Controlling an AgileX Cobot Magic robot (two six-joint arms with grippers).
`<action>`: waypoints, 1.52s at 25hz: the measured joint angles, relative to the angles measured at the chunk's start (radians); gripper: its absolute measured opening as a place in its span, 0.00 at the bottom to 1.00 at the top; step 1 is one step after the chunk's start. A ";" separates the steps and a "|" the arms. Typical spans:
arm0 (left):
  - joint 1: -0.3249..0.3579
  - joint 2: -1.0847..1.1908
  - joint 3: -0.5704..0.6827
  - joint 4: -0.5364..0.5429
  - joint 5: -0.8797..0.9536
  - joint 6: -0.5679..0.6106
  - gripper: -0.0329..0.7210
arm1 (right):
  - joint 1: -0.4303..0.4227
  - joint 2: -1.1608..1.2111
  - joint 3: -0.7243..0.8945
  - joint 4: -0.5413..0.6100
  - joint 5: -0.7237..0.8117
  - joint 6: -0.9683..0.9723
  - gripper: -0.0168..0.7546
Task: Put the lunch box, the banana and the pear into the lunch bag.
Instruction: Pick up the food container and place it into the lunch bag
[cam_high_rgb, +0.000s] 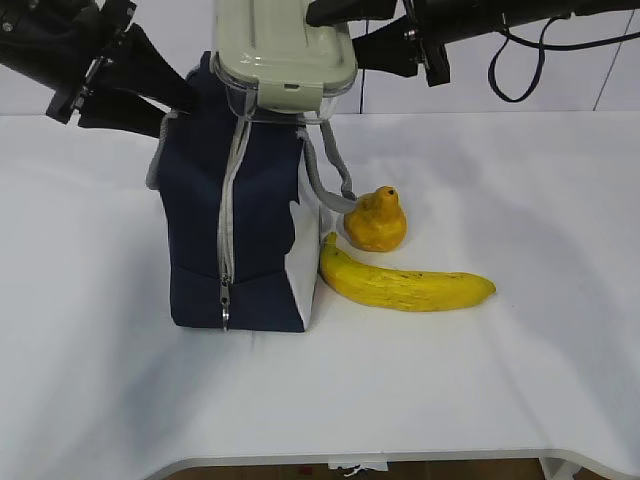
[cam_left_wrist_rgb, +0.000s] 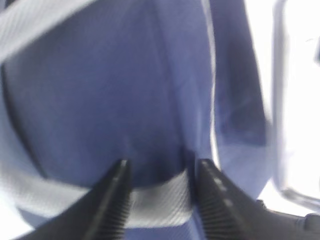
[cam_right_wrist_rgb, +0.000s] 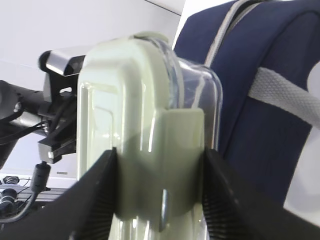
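Note:
The navy lunch bag (cam_high_rgb: 265, 220) stands upright on the white table, its grey front zipper open. My right gripper (cam_high_rgb: 352, 45) is shut on the lunch box (cam_high_rgb: 285, 55), which has a pale green lid, and holds it right above the bag's top. In the right wrist view the fingers (cam_right_wrist_rgb: 95, 200) clamp the lunch box (cam_right_wrist_rgb: 135, 100) at its clip, with the bag (cam_right_wrist_rgb: 265, 50) beside it. My left gripper (cam_high_rgb: 175, 105) is at the bag's upper left. In the left wrist view its jaws (cam_left_wrist_rgb: 160, 167) are open at a grey strap (cam_left_wrist_rgb: 160, 200) against the blue fabric (cam_left_wrist_rgb: 125, 90). The pear (cam_high_rgb: 376, 220) and banana (cam_high_rgb: 405, 283) lie right of the bag.
A grey strap handle (cam_high_rgb: 330, 170) hangs off the bag's right side down to the pear. The table's front edge (cam_high_rgb: 400, 462) is near the bottom. A black cable (cam_high_rgb: 520, 70) loops under the right arm.

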 joint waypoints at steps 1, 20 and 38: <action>0.000 0.002 -0.001 -0.002 0.000 0.000 0.61 | 0.000 0.000 0.000 0.000 -0.002 0.000 0.50; -0.067 0.031 -0.004 0.061 0.001 0.001 0.05 | 0.033 0.000 0.000 0.018 -0.066 0.000 0.50; -0.012 0.031 -0.004 0.066 0.010 0.001 0.05 | 0.065 0.120 0.000 -0.177 -0.224 0.049 0.50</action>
